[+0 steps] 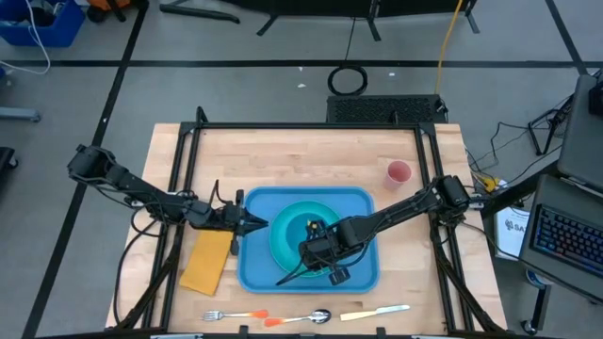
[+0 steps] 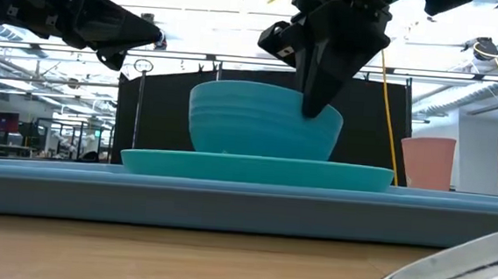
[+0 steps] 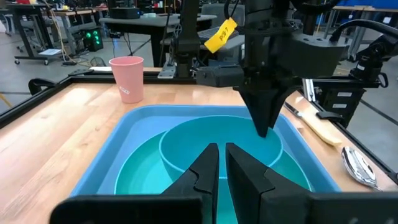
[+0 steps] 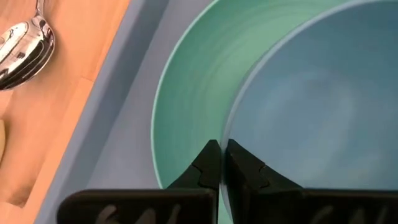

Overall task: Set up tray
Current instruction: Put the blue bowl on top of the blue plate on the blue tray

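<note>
Right gripper (image 4: 220, 163) is pinching the rim of a blue bowl (image 2: 263, 121), fingers nearly together w/ the rim between them. Bowl is sitting on a teal plate (image 2: 256, 167) inside the blue tray (image 1: 252, 266), which is lying mid-tabletop (image 1: 301, 155), directly under this gripper. Left gripper (image 3: 219, 167) is hovering narrow, just beside the plate, over the tray's edge. Advice: open slowly & lift straight up, so the bowl isn't dragged off-centre.
</note>
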Controlling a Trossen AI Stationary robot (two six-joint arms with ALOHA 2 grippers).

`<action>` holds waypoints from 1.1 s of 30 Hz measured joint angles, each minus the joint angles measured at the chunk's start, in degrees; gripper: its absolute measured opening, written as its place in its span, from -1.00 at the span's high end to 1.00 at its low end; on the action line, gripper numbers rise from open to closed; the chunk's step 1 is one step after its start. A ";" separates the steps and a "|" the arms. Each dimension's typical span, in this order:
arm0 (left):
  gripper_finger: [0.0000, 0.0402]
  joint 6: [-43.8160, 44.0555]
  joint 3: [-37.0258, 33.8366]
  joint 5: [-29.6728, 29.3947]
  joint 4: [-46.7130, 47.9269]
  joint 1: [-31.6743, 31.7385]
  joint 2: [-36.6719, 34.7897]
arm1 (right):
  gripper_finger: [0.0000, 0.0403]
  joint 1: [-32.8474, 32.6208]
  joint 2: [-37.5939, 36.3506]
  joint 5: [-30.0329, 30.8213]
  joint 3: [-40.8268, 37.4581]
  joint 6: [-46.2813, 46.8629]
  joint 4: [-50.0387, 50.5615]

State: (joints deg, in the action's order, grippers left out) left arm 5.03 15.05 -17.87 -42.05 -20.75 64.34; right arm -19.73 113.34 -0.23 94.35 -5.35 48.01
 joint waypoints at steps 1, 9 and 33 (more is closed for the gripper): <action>0.82 -0.01 0.00 -0.02 -0.04 0.00 0.00 | 1.00 0.00 0.00 -0.02 0.00 0.01 0.00; 0.82 -0.01 0.00 -0.02 -0.03 0.00 0.00 | 0.97 0.00 0.00 -0.04 -0.02 0.14 -0.04; 0.82 0.12 0.00 -0.04 0.40 -0.02 0.00 | 0.86 -0.17 -0.22 0.03 -0.11 4.76 -3.48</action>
State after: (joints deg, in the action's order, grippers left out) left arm 5.15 15.05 -17.91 -41.65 -20.78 64.34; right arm -19.90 113.12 -0.21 94.24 -0.59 44.53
